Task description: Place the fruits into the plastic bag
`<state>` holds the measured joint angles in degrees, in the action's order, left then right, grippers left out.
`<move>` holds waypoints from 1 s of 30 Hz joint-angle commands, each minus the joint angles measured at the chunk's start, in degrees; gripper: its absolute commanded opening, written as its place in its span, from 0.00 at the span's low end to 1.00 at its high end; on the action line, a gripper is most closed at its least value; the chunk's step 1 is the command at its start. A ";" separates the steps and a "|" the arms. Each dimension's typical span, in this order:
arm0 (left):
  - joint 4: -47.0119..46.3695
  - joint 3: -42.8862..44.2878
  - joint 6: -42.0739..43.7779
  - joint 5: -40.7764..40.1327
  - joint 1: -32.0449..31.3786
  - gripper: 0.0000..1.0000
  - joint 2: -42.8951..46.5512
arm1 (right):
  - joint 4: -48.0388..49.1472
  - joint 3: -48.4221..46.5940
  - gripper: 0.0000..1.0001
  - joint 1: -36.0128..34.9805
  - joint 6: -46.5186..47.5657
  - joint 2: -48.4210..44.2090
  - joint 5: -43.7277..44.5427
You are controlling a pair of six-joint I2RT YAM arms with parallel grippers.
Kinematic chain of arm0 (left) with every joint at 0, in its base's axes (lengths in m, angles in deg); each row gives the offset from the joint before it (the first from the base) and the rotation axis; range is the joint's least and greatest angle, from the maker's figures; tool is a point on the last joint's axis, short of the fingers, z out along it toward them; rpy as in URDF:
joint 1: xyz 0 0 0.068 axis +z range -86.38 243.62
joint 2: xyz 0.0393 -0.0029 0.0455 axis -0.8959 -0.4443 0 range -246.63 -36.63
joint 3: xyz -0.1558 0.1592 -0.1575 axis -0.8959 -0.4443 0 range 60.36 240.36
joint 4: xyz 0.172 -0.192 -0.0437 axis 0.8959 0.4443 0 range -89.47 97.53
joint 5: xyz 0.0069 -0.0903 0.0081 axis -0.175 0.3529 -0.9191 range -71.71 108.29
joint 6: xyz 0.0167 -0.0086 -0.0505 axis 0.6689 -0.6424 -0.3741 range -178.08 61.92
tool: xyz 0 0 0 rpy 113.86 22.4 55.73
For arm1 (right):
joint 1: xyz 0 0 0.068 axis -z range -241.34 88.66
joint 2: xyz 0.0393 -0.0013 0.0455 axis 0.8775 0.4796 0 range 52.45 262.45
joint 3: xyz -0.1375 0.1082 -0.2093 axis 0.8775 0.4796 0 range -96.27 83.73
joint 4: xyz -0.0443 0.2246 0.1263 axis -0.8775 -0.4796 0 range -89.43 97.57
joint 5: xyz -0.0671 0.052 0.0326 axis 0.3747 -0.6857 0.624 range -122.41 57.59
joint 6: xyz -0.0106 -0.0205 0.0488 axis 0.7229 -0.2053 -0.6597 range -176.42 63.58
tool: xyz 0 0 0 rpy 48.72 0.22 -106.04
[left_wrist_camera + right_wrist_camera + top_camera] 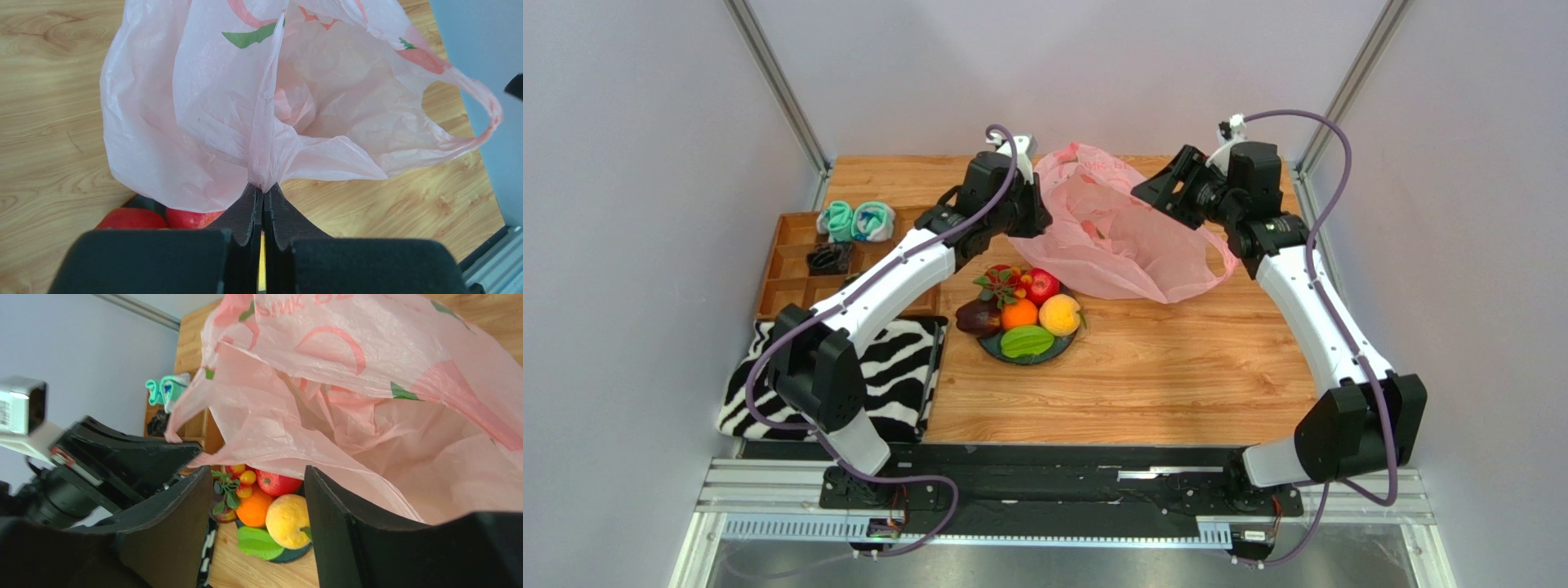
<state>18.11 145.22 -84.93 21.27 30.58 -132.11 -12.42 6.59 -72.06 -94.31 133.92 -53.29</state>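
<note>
The pink plastic bag [1124, 233] lies at the back middle of the table, its mouth facing the fruits. My left gripper [1032, 211] is shut on the bag's left edge [264, 165], fingertips pinched together [263, 187]. My right gripper [1151, 194] is open at the bag's right side. In the right wrist view its fingers [258, 474] stand wide apart with the bag's edge [276, 447] just past the tips. On the dark plate [1064, 348] sit the red apple [1043, 284], orange [1019, 314], peach [1059, 315], green fruit [1026, 342], purple fruit [977, 320] and berries [1001, 282].
A zebra-striped cloth [897, 368] lies at the near left. A wooden compartment tray [787, 263] behind it holds teal items [854, 221] and a black part [827, 259]. Bare wooden table [1161, 368] lies in front of the bag.
</note>
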 commanded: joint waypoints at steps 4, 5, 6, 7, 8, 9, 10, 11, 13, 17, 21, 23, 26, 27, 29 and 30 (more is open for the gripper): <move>1.75 -0.13 -1.45 3.96 0.25 0.00 7.06 | -4.79 0.33 0.53 -2.45 8.26 3.06 1.37; 1.93 -0.22 -2.15 4.57 0.25 0.00 7.24 | -5.23 -1.24 0.53 -3.07 9.23 3.86 2.42; 2.19 -0.31 -2.41 5.01 0.25 0.00 7.59 | -5.67 -1.95 0.52 -4.21 9.50 5.09 2.69; 2.37 -0.40 -2.68 5.62 0.25 0.00 7.68 | -5.68 -2.48 0.52 -4.66 9.59 7.01 2.69; 2.45 -0.57 -3.12 6.67 0.25 0.00 8.03 | -5.41 -3.62 0.52 -5.18 9.15 8.25 3.21; 2.63 -0.83 -3.29 7.21 0.34 0.00 8.20 | -5.24 -4.24 0.52 -6.14 8.89 9.31 3.91; 2.80 -0.92 -3.56 7.65 0.25 0.00 8.47 | -5.06 -4.76 0.52 -6.59 8.28 10.28 4.79; 2.98 -1.10 -3.91 8.35 0.25 0.00 9.08 | -4.54 -5.03 0.52 -6.94 7.66 12.55 6.02; 2.98 -1.80 -4.43 9.14 0.34 0.00 9.79 | -1.38 -5.65 0.52 -7.73 5.38 14.67 6.03; 2.72 -2.24 -5.84 11.95 0.25 0.00 11.19 | 6.35 -4.69 0.62 -8.96 -0.15 20.55 6.73; 1.14 -2.68 -8.30 13.89 0.25 0.00 12.86 | 13.55 -3.54 0.69 -10.98 -2.80 24.08 11.90; 0.70 -2.86 -9.79 15.47 0.25 0.00 14.27 | 16.02 -2.49 0.71 -11.34 -2.37 24.79 16.38; -0.53 -2.86 -11.20 17.40 0.34 0.00 16.90 | 15.69 -2.83 0.73 -11.87 -0.26 25.93 23.75; -1.14 -2.86 -11.64 17.58 0.43 0.00 17.60 | 14.99 -3.18 0.73 -11.87 0.35 26.54 25.35; -1.76 -2.60 -12.08 18.46 1.04 0.00 19.71 | 11.75 -4.77 0.76 -11.87 2.46 26.89 30.97; -1.94 -2.59 -12.26 18.72 1.31 0.00 20.24 | 10.86 -5.21 0.77 -11.78 3.25 27.16 32.91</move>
<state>20.40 141.81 -94.90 36.68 30.91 -116.88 -1.62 4.16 -83.82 -94.40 160.26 -33.20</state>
